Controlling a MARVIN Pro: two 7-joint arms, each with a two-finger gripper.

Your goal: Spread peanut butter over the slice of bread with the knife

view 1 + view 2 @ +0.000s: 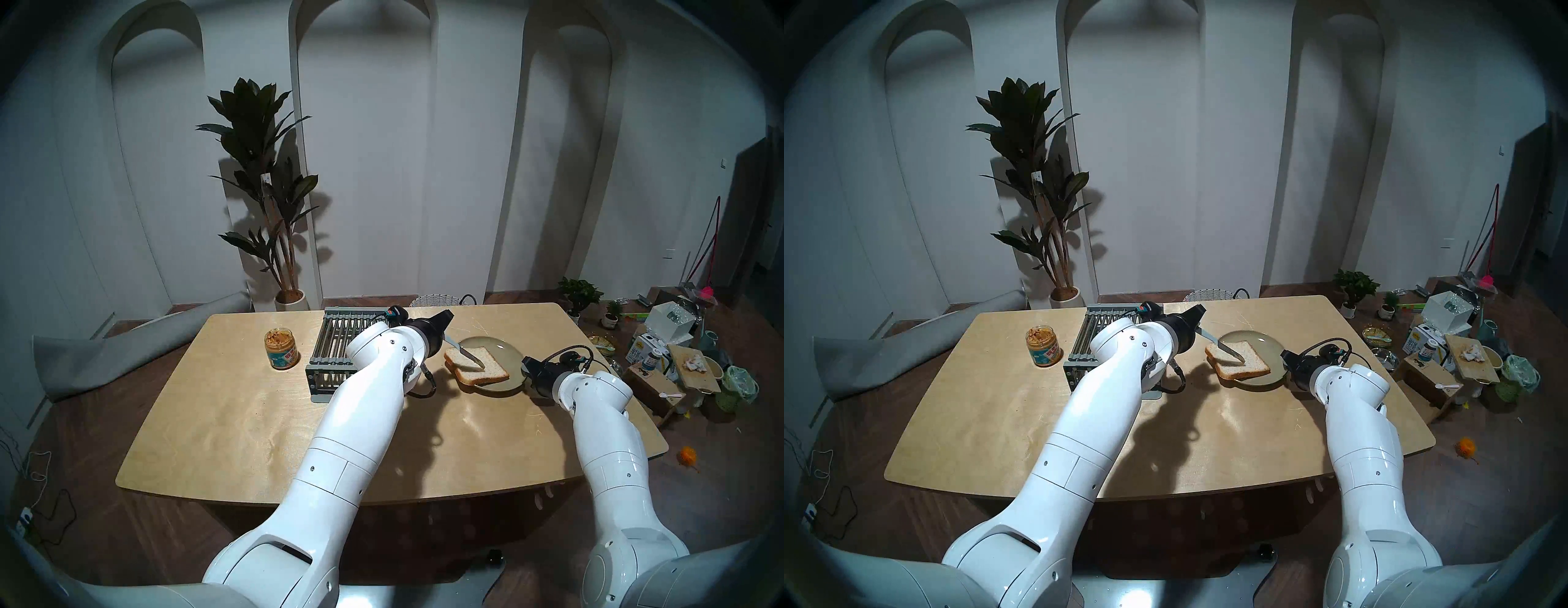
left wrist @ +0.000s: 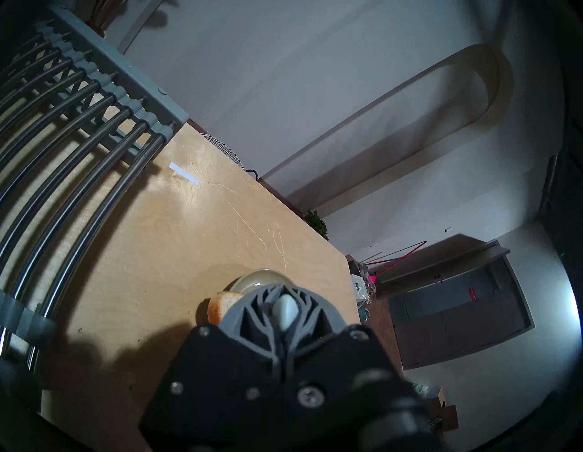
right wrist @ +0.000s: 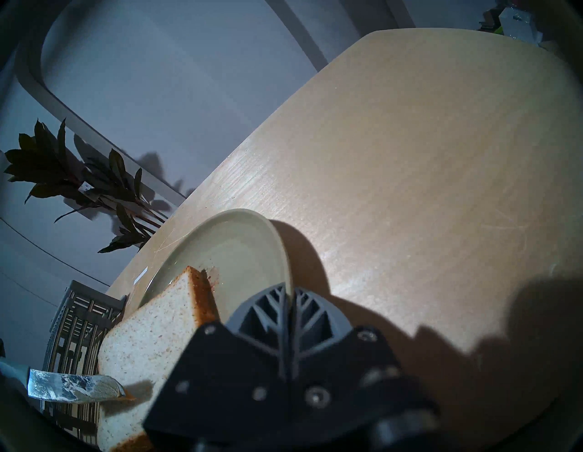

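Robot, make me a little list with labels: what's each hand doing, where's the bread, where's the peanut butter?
left gripper: shut on the knife, blade tip over the bread
right gripper: shut on the plate rim
bread: two stacked slices on the plate, top one looks bare
peanut butter jar: open, on the table, left of the rack
knife blade: smeared

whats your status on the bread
Left gripper shut on knife, blade over slice of bread. Right gripper shut on plate rim. Nothing blocking.
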